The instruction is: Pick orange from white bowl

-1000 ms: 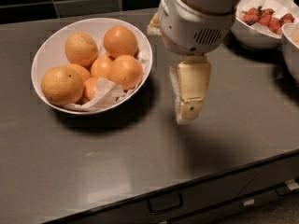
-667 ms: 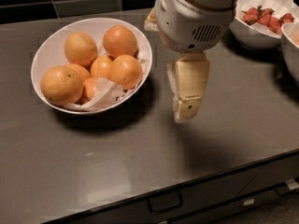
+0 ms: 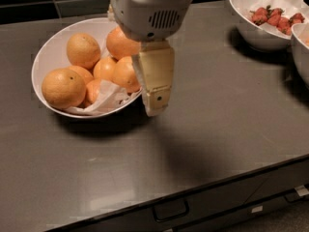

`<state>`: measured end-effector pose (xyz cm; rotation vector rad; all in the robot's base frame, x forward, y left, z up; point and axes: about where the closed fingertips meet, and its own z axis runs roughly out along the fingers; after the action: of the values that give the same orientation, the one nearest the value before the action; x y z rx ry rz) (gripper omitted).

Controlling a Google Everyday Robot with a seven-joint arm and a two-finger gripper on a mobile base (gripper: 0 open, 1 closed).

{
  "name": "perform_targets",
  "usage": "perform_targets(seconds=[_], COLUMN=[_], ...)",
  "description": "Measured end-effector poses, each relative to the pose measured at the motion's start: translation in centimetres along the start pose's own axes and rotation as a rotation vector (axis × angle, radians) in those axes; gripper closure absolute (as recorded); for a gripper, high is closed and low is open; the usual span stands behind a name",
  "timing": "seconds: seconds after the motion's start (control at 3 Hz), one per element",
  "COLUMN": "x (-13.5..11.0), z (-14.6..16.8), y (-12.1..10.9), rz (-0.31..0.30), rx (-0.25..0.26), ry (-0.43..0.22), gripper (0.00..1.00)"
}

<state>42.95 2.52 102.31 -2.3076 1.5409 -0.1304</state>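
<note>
The white bowl (image 3: 44, 57) stands at the left of the dark counter, lined with crumpled white paper. It holds several oranges. The orange (image 3: 63, 87), the largest one with a small dark dot, lies at the bowl's front left. A paler, slightly smaller one (image 3: 83, 50) lies behind it, and smaller deeper-orange fruits lie to its right. My gripper (image 3: 153, 108) hangs from the white wrist housing over the bowl's right rim, pointing down, its tip just outside the front right edge. It is well to the right of the orange and holds nothing that I can see.
A white bowl with red strawberries (image 3: 256, 30) stands at the back right. Part of another bowl (image 3: 301, 47) shows at the right edge. The counter's front edge runs above a drawer with a handle (image 3: 170, 210).
My gripper has moved left, from over the bare counter to the right rim of the white bowl. The oranges have not moved.
</note>
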Motion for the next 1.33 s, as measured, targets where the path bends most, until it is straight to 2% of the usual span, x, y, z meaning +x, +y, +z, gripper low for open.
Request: perform_targets(seconds=[0.33, 0.67, 1.0, 1.33], x=[-2.9, -6.0, -7.1, -7.1], z=[0.7, 4.4, 6.4, 6.4], y=[-1.8, -4.7, -6.2, -6.2], rz=[-0.084, -0.203, -0.244, -0.244], rx=[-0.005, -0.049, -0.059, -0.059], ry=[-0.008, -0.054, -0.08, -0.08], gripper=[0.0, 0.0, 0.0, 0.0])
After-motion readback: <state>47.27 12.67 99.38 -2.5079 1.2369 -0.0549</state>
